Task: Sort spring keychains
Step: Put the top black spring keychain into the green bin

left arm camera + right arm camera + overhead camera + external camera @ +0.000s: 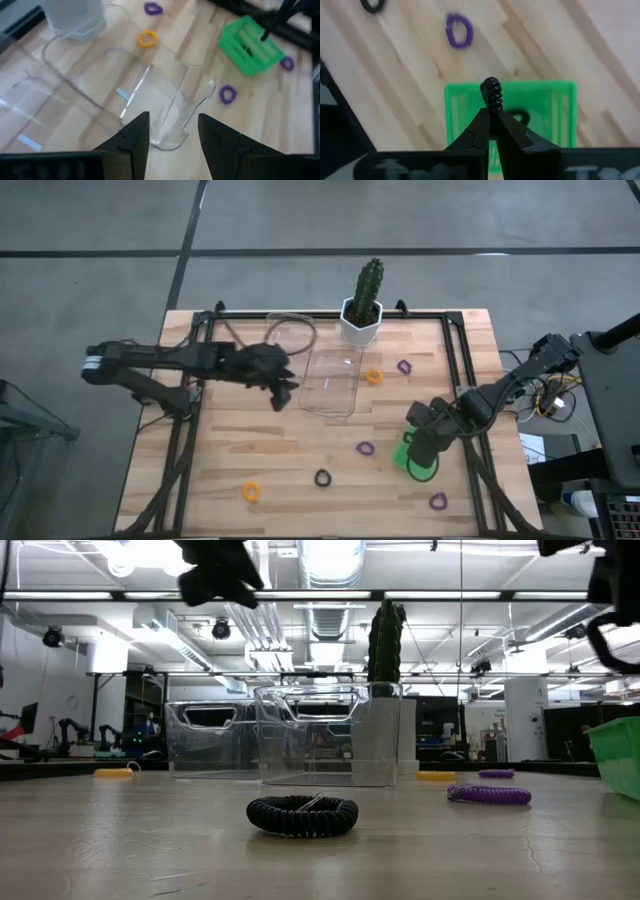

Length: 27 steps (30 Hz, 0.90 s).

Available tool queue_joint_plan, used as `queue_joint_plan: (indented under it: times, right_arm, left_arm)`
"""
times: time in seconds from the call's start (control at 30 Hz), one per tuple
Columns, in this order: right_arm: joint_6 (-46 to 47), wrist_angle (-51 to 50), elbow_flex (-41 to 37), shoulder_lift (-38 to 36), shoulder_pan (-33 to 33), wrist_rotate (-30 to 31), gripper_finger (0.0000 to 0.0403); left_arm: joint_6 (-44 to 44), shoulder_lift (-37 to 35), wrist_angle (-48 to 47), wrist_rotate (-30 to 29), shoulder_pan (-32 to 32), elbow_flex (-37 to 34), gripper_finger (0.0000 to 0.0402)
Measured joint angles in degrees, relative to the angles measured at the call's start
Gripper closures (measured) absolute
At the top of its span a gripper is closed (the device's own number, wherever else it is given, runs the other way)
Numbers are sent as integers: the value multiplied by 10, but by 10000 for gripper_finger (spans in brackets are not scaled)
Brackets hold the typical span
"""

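The right gripper (492, 117) hangs over the green tray (560, 107) near the right side of the counter (300, 440), its jaws clenched on a black keychain (491, 92) that sticks up from the tips; another dark loop seems to lie in the tray already, partly hidden behind the jaws. The left gripper (172, 132) hovers above the near clear tray (165, 95) with its jaws released and nothing between them. These coiled loops look light and springy, so they should squash a little under a pinch and may roll or flick away if nipped at the edge; the safest hold looks to be across one side of the coil, one jaw inside the ring and one outside. Loose on the wood, the high view shows two orange keychains, one beside the clear tray (374, 377) and one toward the front left (251, 491); three purple ones, near the cactus pot (404, 366), mid-counter (365, 448) and at the front right (438, 501); and one black one (322, 478). There are two clear trays, the second (290, 330) at the back, one green tray, and one potted cactus (366, 300)
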Motion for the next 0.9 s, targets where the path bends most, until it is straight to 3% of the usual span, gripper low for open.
queue_joint_plan:
  times: [0.23, 0.5, 0.77, 0.9]
  right_arm:
    - [56, -27, -7, 0, 14, -43, 390]
    - [69, -27, -23, 0, 16, -64, 390]
    - [83, -1, -61, 0, 16, -99, 389]
    - [83, 28, -74, 0, 16, -99, 369]
  left_arm:
    - [-73, -147, 131, -4, -2, -156, 242]
    - [-105, -220, 291, 3, -3, -287, 242]
    - [-126, -234, 341, 4, -3, -336, 242]
    - [-126, -233, 348, 4, -3, -338, 242]
